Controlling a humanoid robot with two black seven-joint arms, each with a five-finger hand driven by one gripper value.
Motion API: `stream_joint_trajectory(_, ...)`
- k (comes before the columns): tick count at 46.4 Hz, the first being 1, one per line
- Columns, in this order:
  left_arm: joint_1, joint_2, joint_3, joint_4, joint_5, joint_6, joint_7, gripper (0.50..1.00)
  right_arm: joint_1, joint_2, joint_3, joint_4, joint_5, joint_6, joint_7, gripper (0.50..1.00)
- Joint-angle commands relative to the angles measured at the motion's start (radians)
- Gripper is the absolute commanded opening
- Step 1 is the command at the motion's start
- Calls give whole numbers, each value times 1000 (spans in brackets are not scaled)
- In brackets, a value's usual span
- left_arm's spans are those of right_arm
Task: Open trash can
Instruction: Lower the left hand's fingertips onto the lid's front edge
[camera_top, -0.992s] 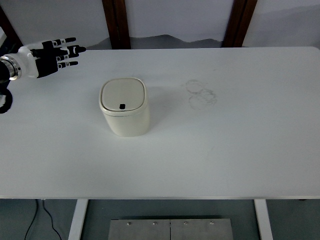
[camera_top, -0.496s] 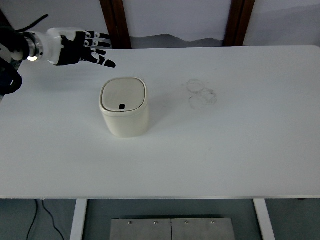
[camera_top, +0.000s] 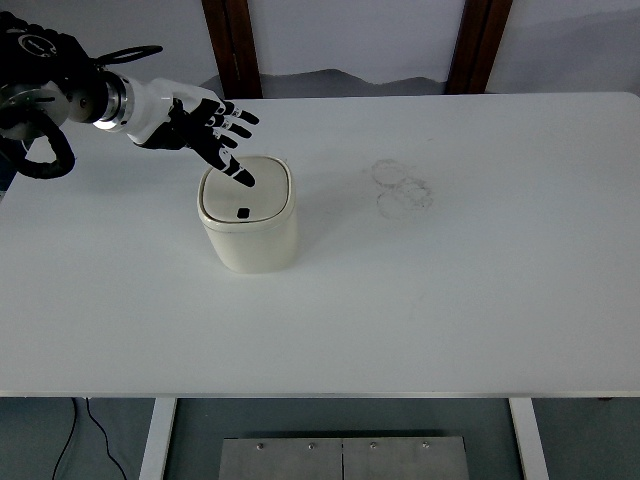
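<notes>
- White table (camera_top: 480, 300): fills most of the top view, w/ its legs showing under the near edge. The surface is bare except for the can and some faint marks.
- Wall at the far side: light grey, w/ two dark brown wooden posts (camera_top: 232, 45) standing behind the table's far edge.
- Metal plate (camera_top: 340, 458) on the floor, below the table's near edge, approx. in the middle of the picture.
- Left arm: comes in from the top-left corner, black joint and cable near the picture's edge, then a white forearm section going toward the can.
- Trash can (camera_top: 249, 215): cream colour, rounded square shape, stands upright on the table, left of centre. The lid (camera_top: 246, 190) is closed and flat, w/ a small black button (camera_top: 243, 212) near its front edge.
- Left hand (camera_top: 205, 135): black and white, held over the far-left corner of the can. Fingers are spread and stretched out, holding nothing. The lowest finger (camera_top: 238, 175) points down over the lid, its tip over the back part of the lid, apart from the button; cannot tell if it touches the lid or only hovers.
- Faint ring-shaped marks (camera_top: 402, 190) on the table, right of the can, well apart from it.
- Dark cable (camera_top: 70, 440) under the table at the left.
</notes>
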Motion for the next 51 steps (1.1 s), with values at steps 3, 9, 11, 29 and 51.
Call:
stream_joint_trajectory(3,-42,-29,19,0,0,-15,35,1000,0,0,1,0,-9,-1,0,995)
stream_joint_trajectory(9,-75,-50,49,0,0,-46,101,1000,0,0,1,0,-9,1,0,995)
stream_joint_trajectory(11,-86,-50,56,0,0,-69,129,1000,0,0,1,0,-9,1,0,995)
stream_joint_trajectory(29,-111,-76,56,4,-2,-138,288,1000,0,0,1,0,-7,-1,0,995)
stream_joint_trajectory(51,-71,-103,43,17,-2,-126,242,1000,0,0,1,0,-7,1,0,995)
